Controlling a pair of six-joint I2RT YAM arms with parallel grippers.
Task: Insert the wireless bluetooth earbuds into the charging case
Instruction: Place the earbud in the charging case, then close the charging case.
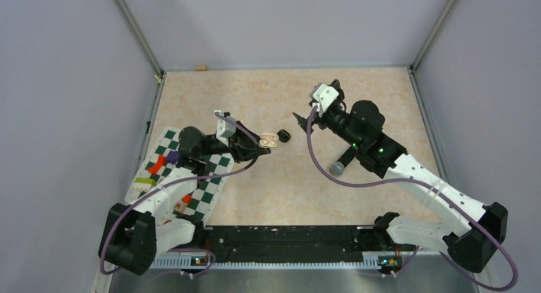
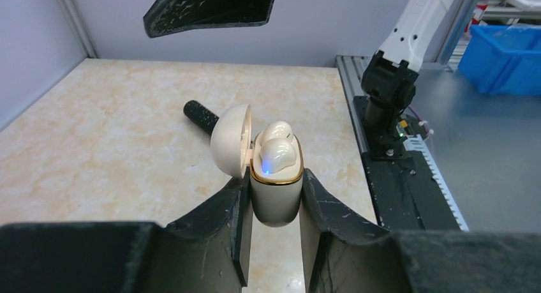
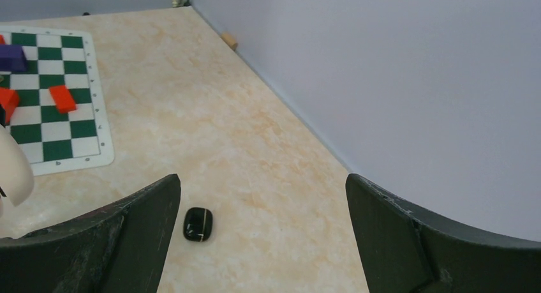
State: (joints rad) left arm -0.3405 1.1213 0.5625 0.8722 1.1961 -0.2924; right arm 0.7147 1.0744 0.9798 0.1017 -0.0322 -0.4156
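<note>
My left gripper (image 2: 275,178) is shut on the body of a cream charging case (image 2: 275,200) and holds it upright above the table. The case's lid (image 2: 231,140) is swung open to the left. Two white earbuds (image 2: 278,154) sit in its wells and a blue light glows at its front. In the top view the left gripper (image 1: 260,147) and the cream case (image 1: 268,140) are at mid table. A closed black case (image 3: 198,224) lies on the table by my right gripper's left finger. My right gripper (image 3: 261,197) is open and empty, as in the top view (image 1: 300,119). No black earbuds show.
A black microphone (image 1: 341,162) lies under the right arm; its handle (image 2: 201,116) shows behind the cream case. A green checkered mat (image 1: 191,178) with red (image 3: 62,98) and purple (image 3: 13,57) blocks lies at left. A cork (image 1: 201,67) rests at the back wall.
</note>
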